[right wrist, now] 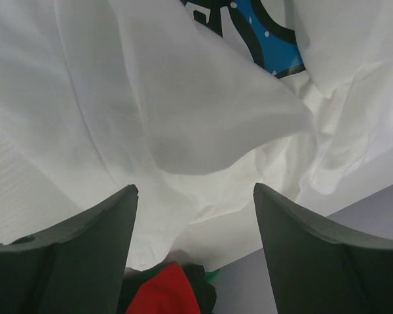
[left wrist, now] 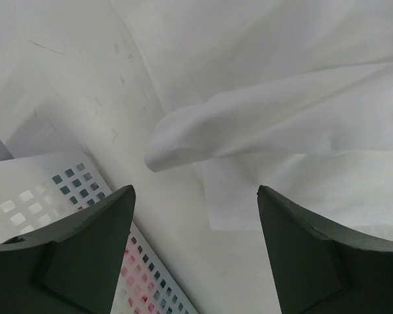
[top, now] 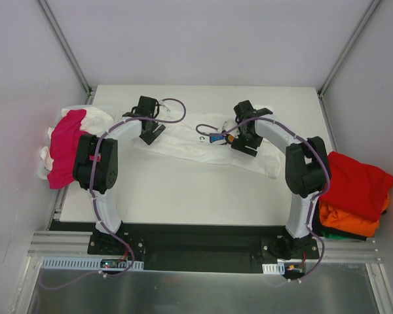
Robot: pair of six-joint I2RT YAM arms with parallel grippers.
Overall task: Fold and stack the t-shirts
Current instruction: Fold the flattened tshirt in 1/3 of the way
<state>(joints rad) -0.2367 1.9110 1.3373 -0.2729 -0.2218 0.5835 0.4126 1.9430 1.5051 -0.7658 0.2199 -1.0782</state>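
Observation:
A white t-shirt (top: 203, 152) with a blue print (top: 216, 139) lies crumpled in a long strip across the middle of the table. My left gripper (top: 149, 135) hangs open over its left end, and the left wrist view shows a folded white corner (left wrist: 183, 140) just beyond the open left gripper (left wrist: 195, 190). My right gripper (top: 243, 145) is open over the right part of the shirt. In the right wrist view, loose white folds (right wrist: 203, 131) and the blue print (right wrist: 262, 33) lie ahead of the open right gripper (right wrist: 194, 188), with nothing between its fingers.
A magenta-pink shirt (top: 65, 154) lies on white cloth at the table's left edge, above a white perforated bin (left wrist: 52, 196). Red (top: 355, 183) and orange (top: 347, 221) shirts are piled off the right edge. The near strip of table (top: 183, 196) is bare.

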